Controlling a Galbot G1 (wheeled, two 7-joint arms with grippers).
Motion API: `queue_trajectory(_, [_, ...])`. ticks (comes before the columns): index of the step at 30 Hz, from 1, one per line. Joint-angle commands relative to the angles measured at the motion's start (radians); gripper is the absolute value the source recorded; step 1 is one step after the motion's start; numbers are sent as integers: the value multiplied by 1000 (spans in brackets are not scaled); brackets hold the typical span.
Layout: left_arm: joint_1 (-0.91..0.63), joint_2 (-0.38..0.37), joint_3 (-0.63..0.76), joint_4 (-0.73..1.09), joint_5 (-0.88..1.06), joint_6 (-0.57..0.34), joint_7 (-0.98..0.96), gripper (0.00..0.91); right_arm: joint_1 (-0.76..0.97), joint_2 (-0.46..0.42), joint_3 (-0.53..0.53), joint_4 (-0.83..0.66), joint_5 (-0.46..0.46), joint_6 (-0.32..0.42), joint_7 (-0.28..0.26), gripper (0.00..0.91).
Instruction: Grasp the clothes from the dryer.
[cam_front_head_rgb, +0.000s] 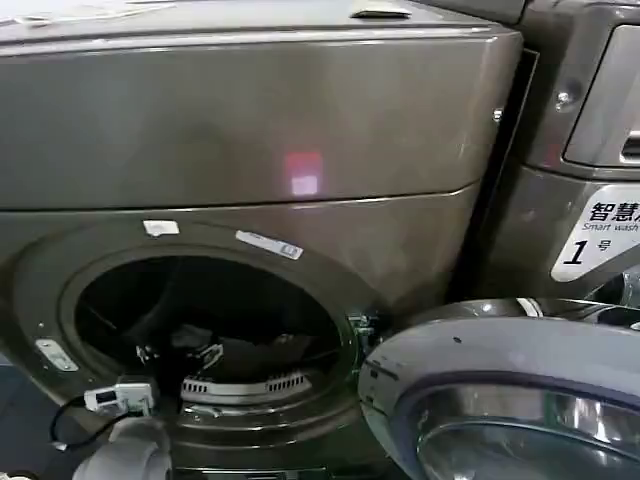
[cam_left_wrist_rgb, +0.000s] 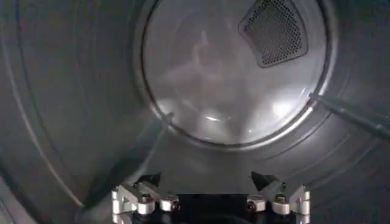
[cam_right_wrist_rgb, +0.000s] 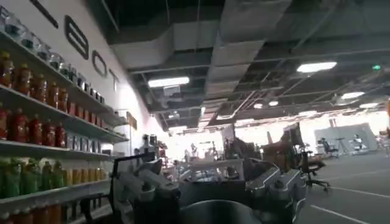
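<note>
The right hand (cam_right_wrist_rgb: 210, 185), fingers apart, points into a hall beside shelves (cam_right_wrist_rgb: 49, 146) of bottles.

The head camera looks forward and down at the dryer (cam_front_head_rgb: 250, 150) from close by, taking in its flat top, front panel, round port (cam_front_head_rgb: 205, 330) and the open door (cam_front_head_rgb: 500, 400) beside the port.

The left wrist camera sits at the mouth of the dryer's drum, facing the round back wall (cam_left_wrist_rgb: 225, 73) with its perforated vent (cam_left_wrist_rgb: 274, 30); the left gripper (cam_left_wrist_rgb: 210, 204) shows at the frame's edge. Both views share the dryer's dark interior.

The right wrist camera faces away from the dryer, tilted up across an open hall toward the ceiling (cam_right_wrist_rgb: 256, 49), with shelves of bottles (cam_right_wrist_rgb: 42, 122) along one side.
</note>
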Motion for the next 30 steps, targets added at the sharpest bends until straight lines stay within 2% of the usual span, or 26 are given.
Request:
queue_trajectory(1, [-161,74,12,118,453,-805,606,907,1,1,-6,0,-14,4,-3,907])
queue_trajectory(2, [-183,78,28,142,442,-813,691,907,1,1,-6,-2,-18,7,-5,907])
queue_trajectory(5, [-229,88,56,194,527,-927,691,907,0,2,-6,-2,-18,6,-9,907])
queue_trajectory(8, [-268,123,97,246,533,-950,692,907,-4,3,-1,-2,-18,6,-10,907])
queue_trajectory(18, [-320,127,146,364,551,-967,692,907,8,12,-20,-2,-27,10,-11,907])
queue_trajectory(23, [-336,144,179,412,445,-915,693,907,17,14,-29,-9,-42,16,-12,907])
queue_trajectory(30, [-335,155,195,432,440,-883,693,907,21,17,-34,-13,-45,22,-13,907])
